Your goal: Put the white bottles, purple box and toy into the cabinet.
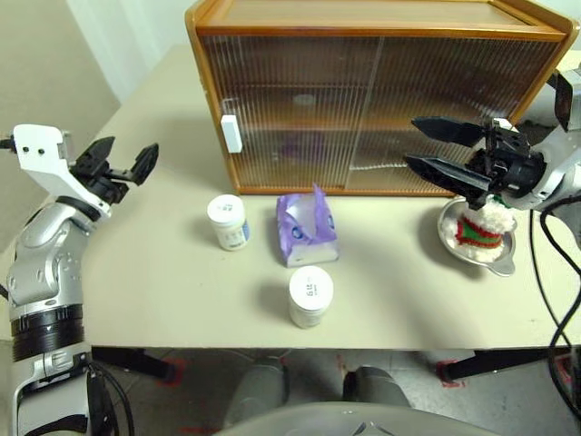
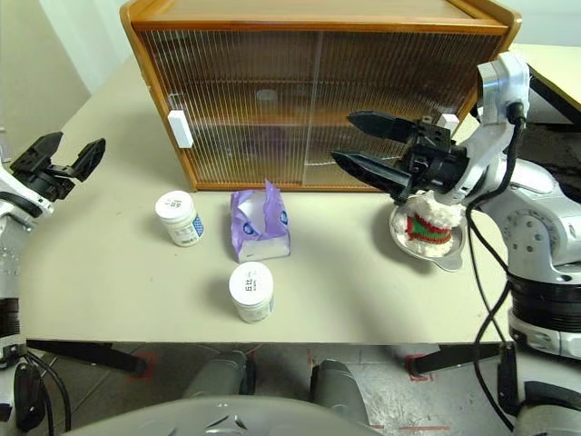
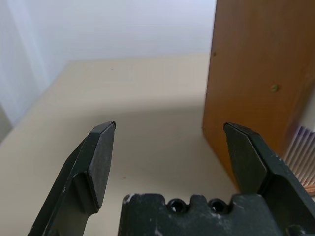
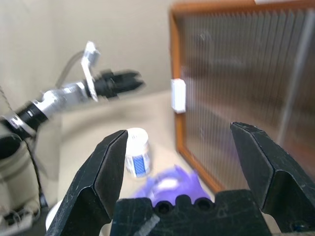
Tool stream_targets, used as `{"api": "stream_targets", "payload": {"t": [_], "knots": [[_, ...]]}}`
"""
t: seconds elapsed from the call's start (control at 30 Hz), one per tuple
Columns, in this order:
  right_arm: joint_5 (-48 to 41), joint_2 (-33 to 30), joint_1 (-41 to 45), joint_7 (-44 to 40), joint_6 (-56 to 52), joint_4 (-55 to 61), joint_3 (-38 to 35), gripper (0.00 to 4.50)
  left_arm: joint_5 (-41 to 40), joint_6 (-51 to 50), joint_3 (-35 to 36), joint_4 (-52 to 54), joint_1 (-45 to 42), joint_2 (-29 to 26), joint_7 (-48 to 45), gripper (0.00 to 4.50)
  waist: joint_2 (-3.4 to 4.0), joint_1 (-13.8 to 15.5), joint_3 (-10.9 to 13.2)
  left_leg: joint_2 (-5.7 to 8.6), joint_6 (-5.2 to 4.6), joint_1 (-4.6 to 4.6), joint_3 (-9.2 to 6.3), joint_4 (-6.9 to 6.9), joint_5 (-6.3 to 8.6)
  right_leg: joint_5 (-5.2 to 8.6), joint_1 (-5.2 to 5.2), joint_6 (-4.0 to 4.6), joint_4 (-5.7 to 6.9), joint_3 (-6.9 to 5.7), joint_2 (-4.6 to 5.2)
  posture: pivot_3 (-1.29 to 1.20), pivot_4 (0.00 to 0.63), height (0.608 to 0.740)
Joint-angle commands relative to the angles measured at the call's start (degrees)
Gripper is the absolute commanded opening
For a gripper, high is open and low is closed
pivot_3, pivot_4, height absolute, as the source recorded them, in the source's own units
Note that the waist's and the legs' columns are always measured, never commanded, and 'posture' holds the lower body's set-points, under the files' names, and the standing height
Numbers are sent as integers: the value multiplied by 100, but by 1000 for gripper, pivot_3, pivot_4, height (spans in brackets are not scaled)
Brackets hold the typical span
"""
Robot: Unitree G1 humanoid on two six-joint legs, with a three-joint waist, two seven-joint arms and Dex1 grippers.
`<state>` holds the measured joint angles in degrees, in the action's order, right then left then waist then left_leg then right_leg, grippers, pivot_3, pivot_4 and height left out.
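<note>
The wooden cabinet [image 1: 381, 27] stands at the back of the table, its ribbed doors closed and a white handle [image 1: 231, 133] at the left. In front of it lie two white bottles [image 1: 227, 222] [image 1: 310, 295] with the purple box [image 1: 306, 227] behind the nearer one. The toy [image 1: 481, 227] sits in a steel bowl [image 1: 505, 261] at the right. My right gripper [image 1: 410, 142] is open, pointing left in front of the right door, just above the toy. Left of the cabinet's corner, my left gripper [image 1: 132, 145] hangs open and empty above the table.
The cabinet's wooden side wall [image 3: 256, 73] is close beside my left gripper [image 3: 169, 125]. Past my right gripper [image 4: 179, 129], the right wrist view shows a bottle [image 4: 135, 152], the purple box [image 4: 172, 184] and the handle [image 4: 178, 95]. Bare table lies at the left.
</note>
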<state>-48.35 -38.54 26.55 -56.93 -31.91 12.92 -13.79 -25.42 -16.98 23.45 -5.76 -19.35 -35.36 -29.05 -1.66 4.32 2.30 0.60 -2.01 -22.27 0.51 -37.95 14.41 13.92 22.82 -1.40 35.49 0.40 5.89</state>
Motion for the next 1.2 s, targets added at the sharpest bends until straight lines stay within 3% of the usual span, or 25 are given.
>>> {"api": "stream_targets", "payload": {"t": [0.03, 0.13, 0.23, 0.57, 1.2], "knots": [[-130, 210, 6, 37, 89, 44, -19, 4500, -77, -194, -200, 152, -45, 210, 39, 4455, -7, 0, -4, 0, 0, 0, 0, 0, 0, 0, 0, 0, 0, 0, 0, 71, 0, 740], [-121, 397, -133, -10, 191, 33, -69, 4500, -82, -272, -308, 226, -72, 396, 81, 4455, -8, -1, -5, 0, 1, 0, 1, 0, 0, -1, 0, 0, -1, 1, 0, 69, 0, 740], [-49, 462, -248, -55, 275, 32, -87, 4500, -71, -326, -412, 282, -124, 534, 103, 3920, -9, -8, -5, 0, 1, -1, 1, 0, 0, -3, 1, 1, 1, 1, -2, 66, 0, 740], [64, 432, -437, -104, 584, -185, -248, 4500, -71, -437, -777, 199, -551, 888, 7, 28, -9, -21, -5, 1, -4, 1, 5, -10, -3, -7, -2, 0, 5, 6, -47, 45, 0, 740], [115, 491, -378, 134, 599, -7, -168, 4500, -38, -472, -1225, 46, -936, 1293, -114, 28, -9, -36, -5, -28, -22, 4, 7, -24, -15, -17, -2, 17, 7, 17, -90, 27, 0, 740]]}}
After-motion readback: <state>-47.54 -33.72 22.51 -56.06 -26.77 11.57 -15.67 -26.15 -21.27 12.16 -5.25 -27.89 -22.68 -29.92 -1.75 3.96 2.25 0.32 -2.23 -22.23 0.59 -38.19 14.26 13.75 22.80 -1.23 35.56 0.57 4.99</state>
